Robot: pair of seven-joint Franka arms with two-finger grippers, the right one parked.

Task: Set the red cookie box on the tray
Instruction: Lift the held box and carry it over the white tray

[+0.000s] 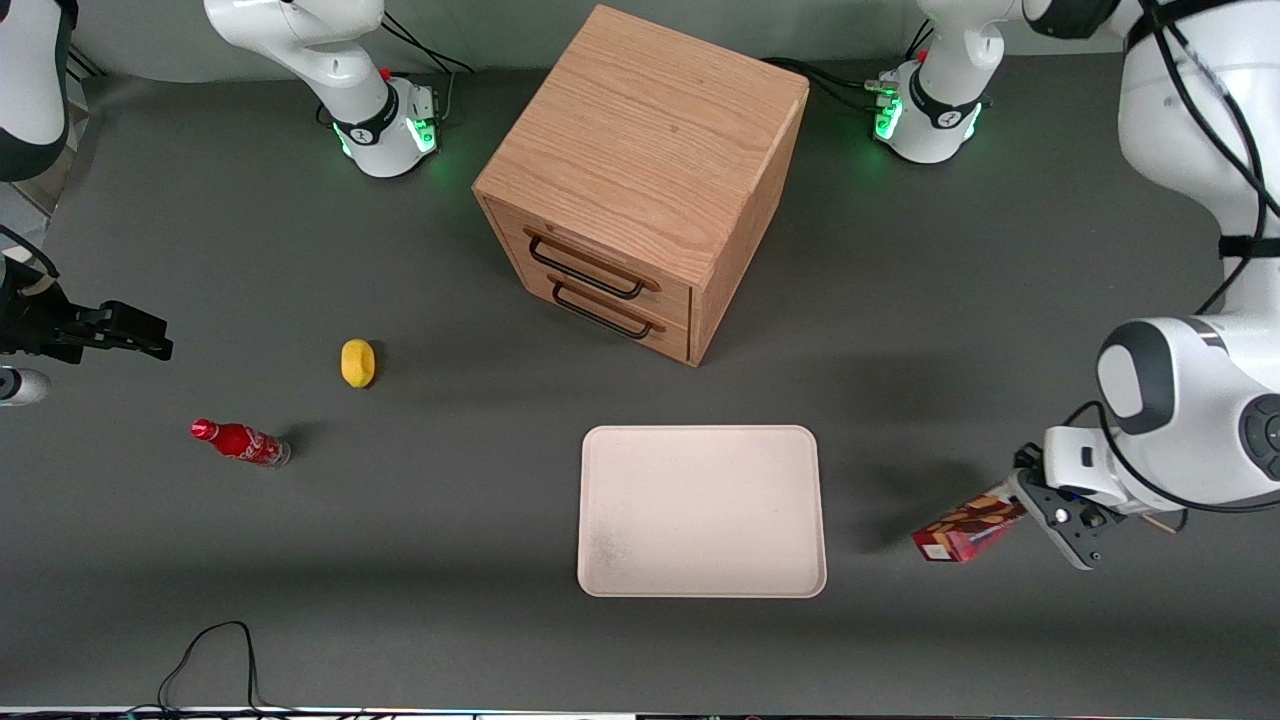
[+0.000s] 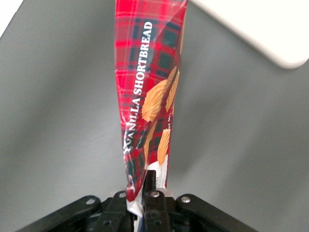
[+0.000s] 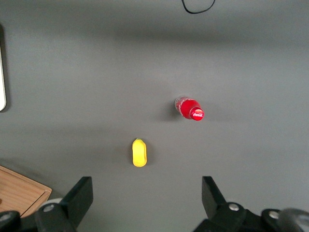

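Grey table: fingers (image 2: 140, 193) pinch red cookie box (image 2: 147, 92) (reads "VANILLA SHORTBREAD"), raised beside tray (image 1: 700, 510)

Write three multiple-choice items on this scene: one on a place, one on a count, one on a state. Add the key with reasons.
1. Where is the red cookie box?
A. on the tray
B. in the tool, off the tray
C. on the cabinet

2. How many drawer handles does the cabinet show?
A. one
B. two
C. four

3. The tray is:
A. bare
B. holding a lemon
C. holding a bottle

Key: B, the tool pinches the box's end beside the tray, toward the working arm's end; B, two dark handles show; A, nothing lies on it.
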